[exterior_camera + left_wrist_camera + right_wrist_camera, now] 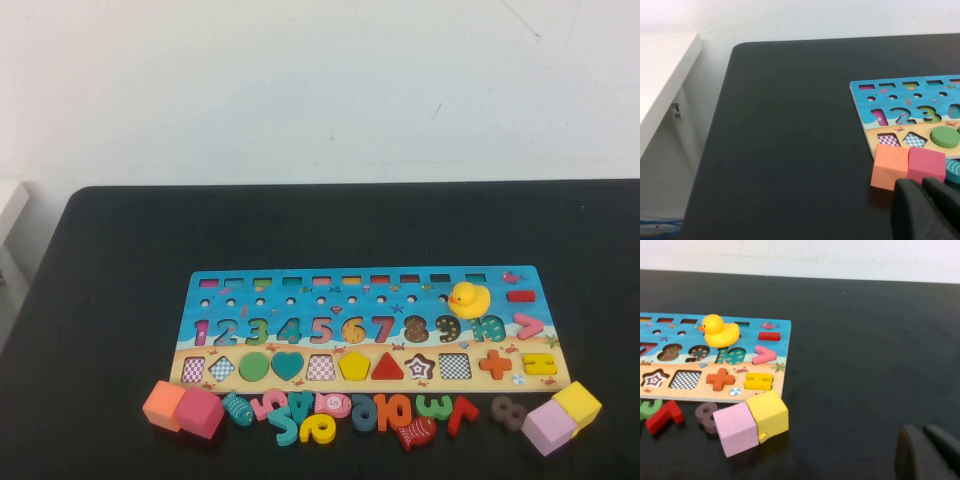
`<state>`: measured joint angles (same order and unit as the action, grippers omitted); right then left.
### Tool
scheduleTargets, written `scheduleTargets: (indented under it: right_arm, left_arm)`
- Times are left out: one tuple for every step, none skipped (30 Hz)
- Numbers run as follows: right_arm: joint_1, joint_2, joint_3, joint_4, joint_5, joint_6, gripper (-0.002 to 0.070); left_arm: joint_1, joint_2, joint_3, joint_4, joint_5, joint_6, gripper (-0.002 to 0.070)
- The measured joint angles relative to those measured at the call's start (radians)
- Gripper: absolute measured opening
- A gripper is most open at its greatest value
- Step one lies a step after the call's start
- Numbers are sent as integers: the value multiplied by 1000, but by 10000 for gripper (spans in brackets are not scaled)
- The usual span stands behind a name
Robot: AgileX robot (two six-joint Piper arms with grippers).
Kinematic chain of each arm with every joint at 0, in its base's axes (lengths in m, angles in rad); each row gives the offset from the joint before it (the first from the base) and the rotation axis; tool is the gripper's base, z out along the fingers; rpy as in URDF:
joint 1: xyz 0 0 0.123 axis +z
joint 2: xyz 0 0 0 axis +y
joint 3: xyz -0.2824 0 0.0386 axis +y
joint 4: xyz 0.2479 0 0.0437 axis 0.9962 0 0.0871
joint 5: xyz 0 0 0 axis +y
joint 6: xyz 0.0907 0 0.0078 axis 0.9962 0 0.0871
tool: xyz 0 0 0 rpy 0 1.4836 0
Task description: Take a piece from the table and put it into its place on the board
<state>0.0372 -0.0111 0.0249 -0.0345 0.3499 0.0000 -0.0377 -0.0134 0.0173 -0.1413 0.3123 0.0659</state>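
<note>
On the board [375,325], in the shape row between the checkered slot and the red triangle, the yellow pentagon piece [353,365] already sits seated; it looks light, stiff, thin wood — best pinched across opposite edges. Both grippers hang back over the black counter [320,225]: left gripper [925,210] and right gripper [930,452] both show fingers pressed together, empty.

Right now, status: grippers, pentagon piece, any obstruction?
Left gripper shut, empty, near the orange cube. Right gripper shut, empty, off the board. Yellow pentagon already seated in its slot. Nothing in the way.
</note>
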Motion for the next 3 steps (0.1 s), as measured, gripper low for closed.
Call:
scheduleTargets:
  right_arm:
    - [0,0,0,0,0,0,19]
    - [0,0,0,0,0,0,19]
    - [0,0,0,0,0,0,19]
  left_arm:
    - [0,0,0,0,0,0,0]
    - [0,0,0,0,0,0,0]
    - [0,0,0,0,0,0,0]
